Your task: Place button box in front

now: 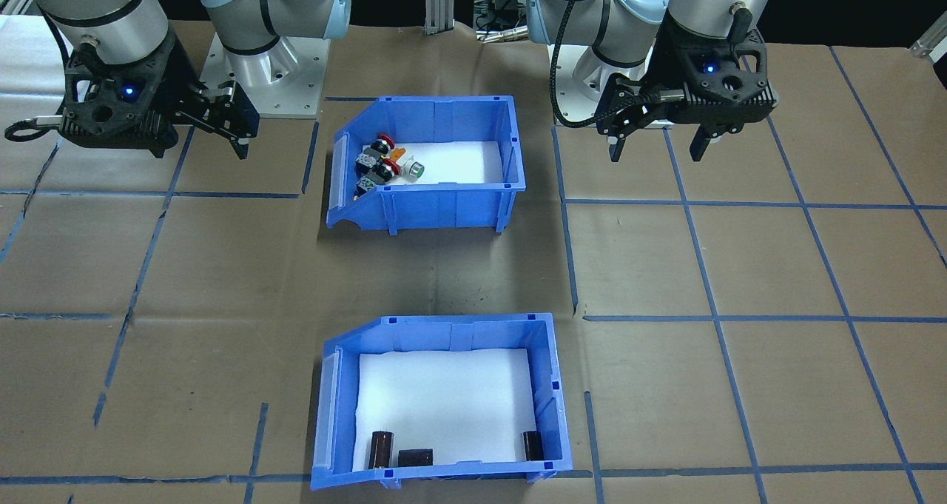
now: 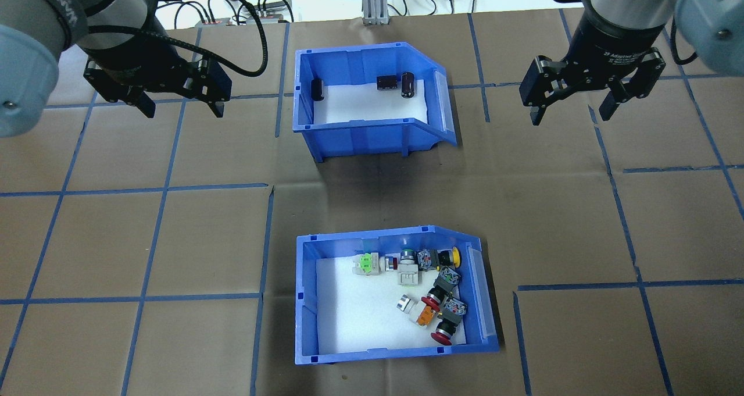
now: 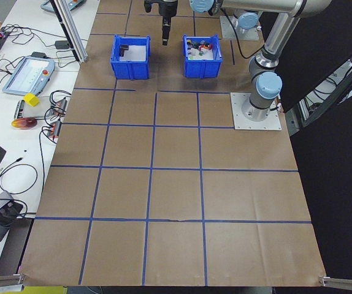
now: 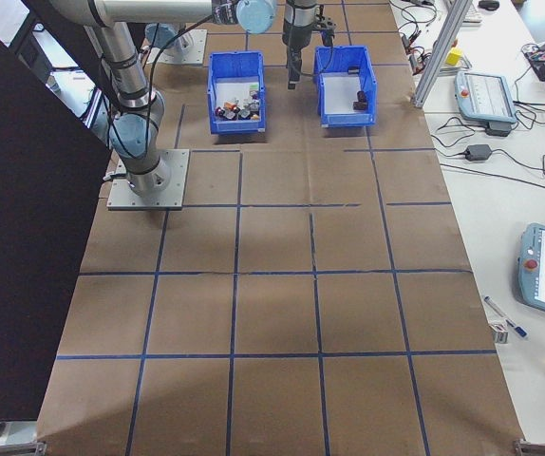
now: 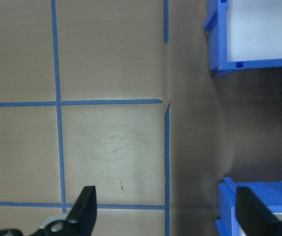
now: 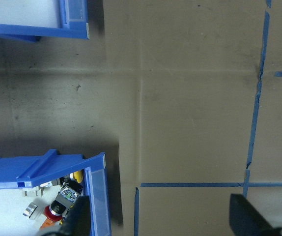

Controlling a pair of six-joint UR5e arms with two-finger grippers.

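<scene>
both jaws are seen wide open and empty: the left gripper at 10 o'clock of the overhead view, the right gripper at 2 o'clock (its collar reads "2f adaptive"). the button box lies untouched at 6 o'clock; a wall must be grasped next, it is judged.

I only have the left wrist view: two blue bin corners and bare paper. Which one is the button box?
Observer: The button box is the one nearer the robot base; coloured switches lie along its open-front side.
Operator: And the other bin?
Observer: The far bin holds only a few black parts.
Operator: Is the right gripper holding anything?
Observer: No, the right gripper is open and empty, off to the far bin's side.
</scene>
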